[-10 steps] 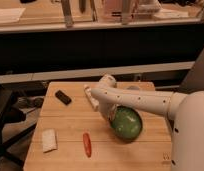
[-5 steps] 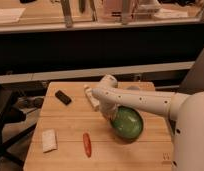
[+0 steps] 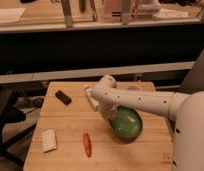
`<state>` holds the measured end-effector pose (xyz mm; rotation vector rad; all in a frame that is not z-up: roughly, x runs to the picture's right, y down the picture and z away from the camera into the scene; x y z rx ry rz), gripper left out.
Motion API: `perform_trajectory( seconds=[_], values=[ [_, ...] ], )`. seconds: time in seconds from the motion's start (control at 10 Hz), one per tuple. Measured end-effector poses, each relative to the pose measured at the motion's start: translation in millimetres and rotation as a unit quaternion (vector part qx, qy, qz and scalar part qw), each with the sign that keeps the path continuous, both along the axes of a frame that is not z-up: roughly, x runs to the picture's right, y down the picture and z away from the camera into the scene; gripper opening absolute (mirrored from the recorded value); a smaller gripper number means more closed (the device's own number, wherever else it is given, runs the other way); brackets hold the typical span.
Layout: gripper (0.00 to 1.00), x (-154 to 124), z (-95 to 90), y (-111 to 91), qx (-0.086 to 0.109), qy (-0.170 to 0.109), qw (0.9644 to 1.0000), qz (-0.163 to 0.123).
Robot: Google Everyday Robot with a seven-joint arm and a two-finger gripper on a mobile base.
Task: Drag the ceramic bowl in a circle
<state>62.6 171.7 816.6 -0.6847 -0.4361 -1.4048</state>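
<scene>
The ceramic bowl (image 3: 127, 124), glossy green, sits tilted on its side on the right half of the wooden table (image 3: 70, 120). My white arm (image 3: 145, 100) reaches in from the right and bends down over the bowl's upper left edge. The gripper (image 3: 109, 113) is at the bowl's left rim, mostly hidden by the wrist, and appears to touch the bowl.
A small black object (image 3: 63, 97) lies at the back left. A white oblong item (image 3: 90, 97) lies just left of the arm. A white folded cloth (image 3: 49, 140) and a red-orange stick-like item (image 3: 87, 144) lie near the front. A dark chair (image 3: 5, 120) stands left of the table.
The bowl and the gripper have not moved. The other objects have not moved.
</scene>
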Motion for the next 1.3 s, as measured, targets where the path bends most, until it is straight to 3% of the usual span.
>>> perform_trajectory(
  seconds=[1.3],
  values=[
    [0.0,2.4,-1.0,-0.1,0.005,-0.004,1.0,-0.005]
  ],
)
